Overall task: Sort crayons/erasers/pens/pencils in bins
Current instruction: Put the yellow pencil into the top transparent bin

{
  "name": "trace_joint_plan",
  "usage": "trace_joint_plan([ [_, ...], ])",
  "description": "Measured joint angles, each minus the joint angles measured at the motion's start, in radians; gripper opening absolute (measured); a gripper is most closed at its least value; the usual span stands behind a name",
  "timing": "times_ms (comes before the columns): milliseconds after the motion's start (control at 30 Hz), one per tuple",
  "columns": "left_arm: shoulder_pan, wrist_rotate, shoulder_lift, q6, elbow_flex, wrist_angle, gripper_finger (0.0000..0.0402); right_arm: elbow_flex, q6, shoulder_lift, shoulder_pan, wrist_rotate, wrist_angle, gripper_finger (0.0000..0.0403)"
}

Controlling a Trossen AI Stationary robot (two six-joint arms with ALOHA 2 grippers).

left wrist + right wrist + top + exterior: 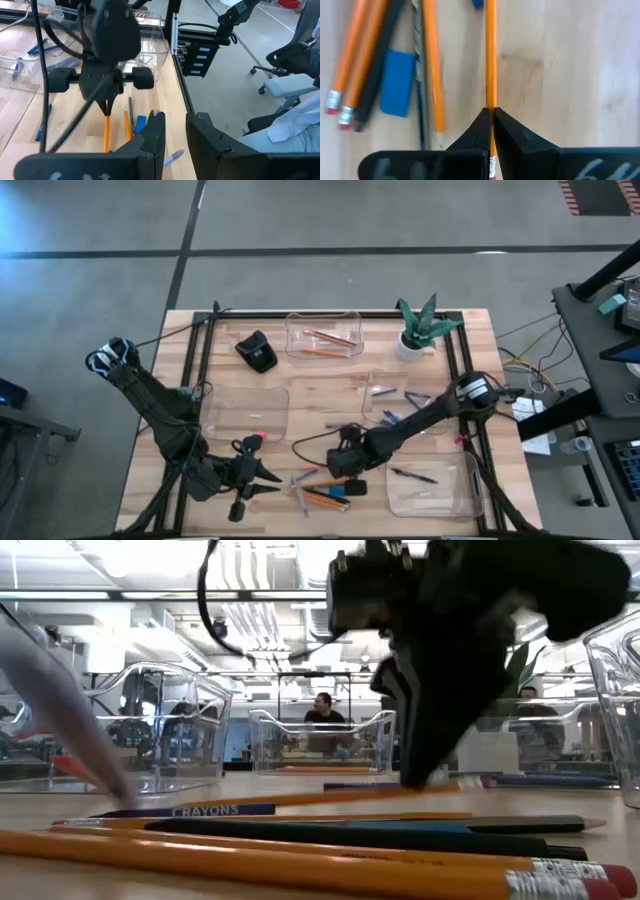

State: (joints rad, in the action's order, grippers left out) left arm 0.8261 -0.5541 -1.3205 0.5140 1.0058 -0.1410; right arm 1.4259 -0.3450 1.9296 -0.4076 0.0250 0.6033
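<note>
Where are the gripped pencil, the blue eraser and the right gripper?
pencil (490,60), right wrist view, mid-shaft.
blue eraser (397,82), right wrist view, flat top face.
right gripper (491,120), right wrist view, between fingertips.

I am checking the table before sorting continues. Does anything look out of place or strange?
Nothing is spilled or damaged. The unsorted pile of pencils and pens lies loose on the table's front edge, outside every bin. The right gripper is shut on one pencil there. The left gripper waits beside the pile.
</note>
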Motion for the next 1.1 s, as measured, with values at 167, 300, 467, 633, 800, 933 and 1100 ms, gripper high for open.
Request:
trace_joint_plan([
  [167, 0.000, 0.000, 0.000, 0.001, 0.000, 0.001, 0.0061, 0.006, 0.022, -0.031, 0.002, 0.013, -0.006, 0.0007],
  [300, 0.000, 0.000, 0.000, 0.001, 0.000, 0.000, 0.0061, 0.007, 0.033, -0.043, 0.005, 0.039, -0.006, 0.0006],
  [467, 0.000, 0.000, 0.000, 0.002, 0.000, 0.000, 0.0061, 0.008, 0.045, -0.042, 0.009, 0.041, -0.005, 0.0008],
  [633, 0.000, 0.000, 0.000, 0.002, 0.000, 0.000, 0.0061, 0.007, 0.044, -0.041, 0.013, 0.082, -0.026, 0.0010],
  [800, 0.000, 0.000, 0.000, 0.002, 0.000, 0.000, 0.0061, 0.007, 0.050, -0.041, 0.031, 0.080, -0.075, 0.0042],
  [933, 0.000, 0.000, 0.000, 0.002, 0.000, 0.000, 0.0061, 0.007, 0.055, -0.041, 0.054, 0.079, -0.096, 0.0089],
  [1100, 0.000, 0.000, 0.000, 0.003, 0.000, 0.000, 0.0061, 0.003, 0.047, -0.012, 0.072, 0.079, -0.147, 0.0143],
])
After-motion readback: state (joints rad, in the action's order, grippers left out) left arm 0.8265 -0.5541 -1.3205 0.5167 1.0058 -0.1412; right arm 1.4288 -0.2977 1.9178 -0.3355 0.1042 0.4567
